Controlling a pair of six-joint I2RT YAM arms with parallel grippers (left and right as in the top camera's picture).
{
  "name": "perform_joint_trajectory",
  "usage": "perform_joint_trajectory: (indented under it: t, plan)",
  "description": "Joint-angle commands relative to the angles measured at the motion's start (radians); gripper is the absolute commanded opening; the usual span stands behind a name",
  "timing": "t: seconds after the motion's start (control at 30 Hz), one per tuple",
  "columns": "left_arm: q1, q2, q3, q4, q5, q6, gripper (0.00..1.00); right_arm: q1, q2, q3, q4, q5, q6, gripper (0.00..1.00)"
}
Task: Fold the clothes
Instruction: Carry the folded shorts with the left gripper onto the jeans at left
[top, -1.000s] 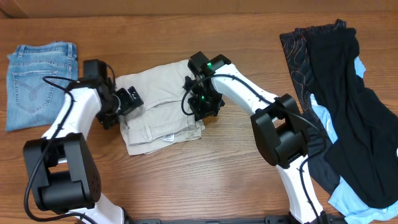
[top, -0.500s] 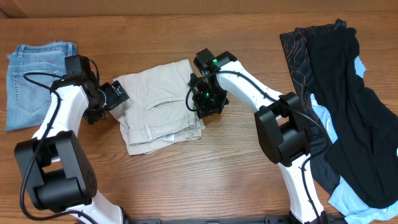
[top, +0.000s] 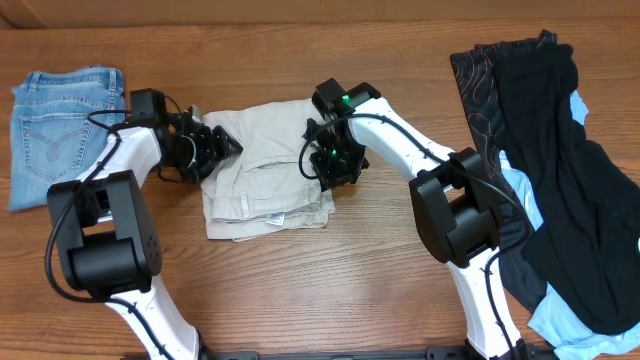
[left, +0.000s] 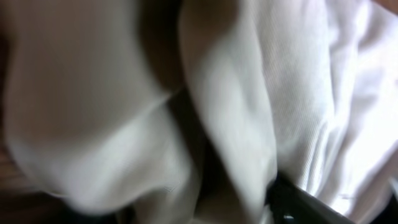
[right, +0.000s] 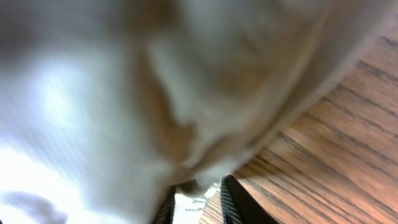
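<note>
Shorts (top: 265, 185) lying folded mid-table, slightly toward left edge. Bundle looking near-square, so long axis unclear.
Grippers flanking its far half:
- Left gripper (top: 218, 148) pressing into left flank. Cloth filling wrist view, so can't tell jaw state.
- Right gripper (top: 330, 168) sitting on right flank, jaws seeming to be pinching hem.

Judging next fold as running across left-right line between jaws, both arms equally near.

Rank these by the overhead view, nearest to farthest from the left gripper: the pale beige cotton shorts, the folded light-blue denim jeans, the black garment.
1. the pale beige cotton shorts, mid-table, right at the left gripper.
2. the light-blue denim jeans, at the table's left end.
3. the black garment, far right.
</note>
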Motion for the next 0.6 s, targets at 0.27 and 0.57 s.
perform_joint_trajectory:
  t: [0.27, 0.57]
  plan:
    - [-0.009, -0.050, 0.101, -0.083, 0.048, 0.212, 0.04, -0.055, -0.045, 0.112, -0.070, -0.001, 0.082, 0.21]
    - [0.159, -0.298, 0.390, -0.337, -0.176, 0.318, 0.04, -0.215, -0.218, 0.250, -0.188, 0.058, 0.085, 0.21]
